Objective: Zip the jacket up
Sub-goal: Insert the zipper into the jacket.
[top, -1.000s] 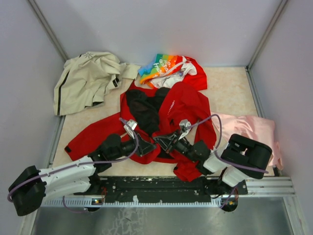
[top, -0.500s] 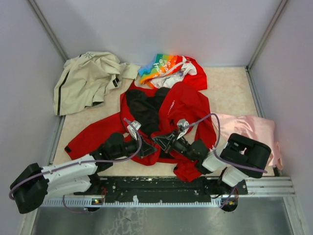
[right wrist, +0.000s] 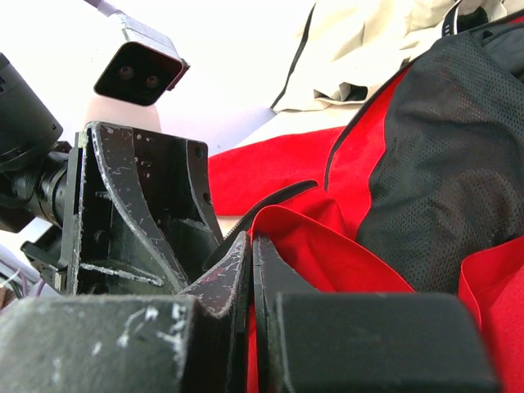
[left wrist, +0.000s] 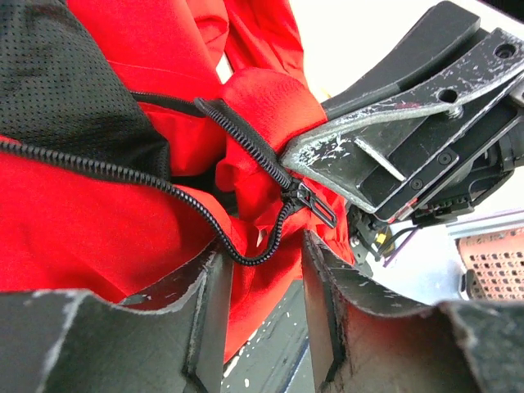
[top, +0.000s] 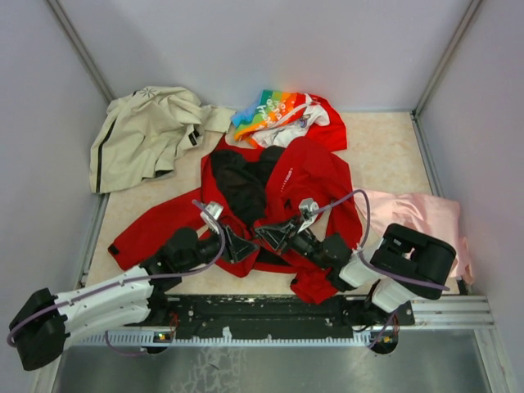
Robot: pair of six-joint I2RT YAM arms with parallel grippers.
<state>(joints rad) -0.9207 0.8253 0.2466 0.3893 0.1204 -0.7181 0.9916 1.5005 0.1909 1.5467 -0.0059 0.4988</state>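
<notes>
Jacket [top: 304, 176] is unzipped on the worktop [top: 385, 155], spread under and beyond both end effectors. Left end effector [top: 233, 246] has just let go and now stands spread, with the zipper teeth [left wrist: 246, 250] looping loose between its fingers, so probably a regrasp. Right end effector [top: 266, 235], just beside it, is pinching the red hem by the slider [left wrist: 311, 205].

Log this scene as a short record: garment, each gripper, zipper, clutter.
garment: red jacket, spread open, black lining showing
left gripper: jaws open, astride the zipper teeth
right gripper: jaws shut on jacket fabric
zipper: undone; slider beside right gripper's tip
clutter: beige jacket, rainbow garment, pink cloth
</notes>
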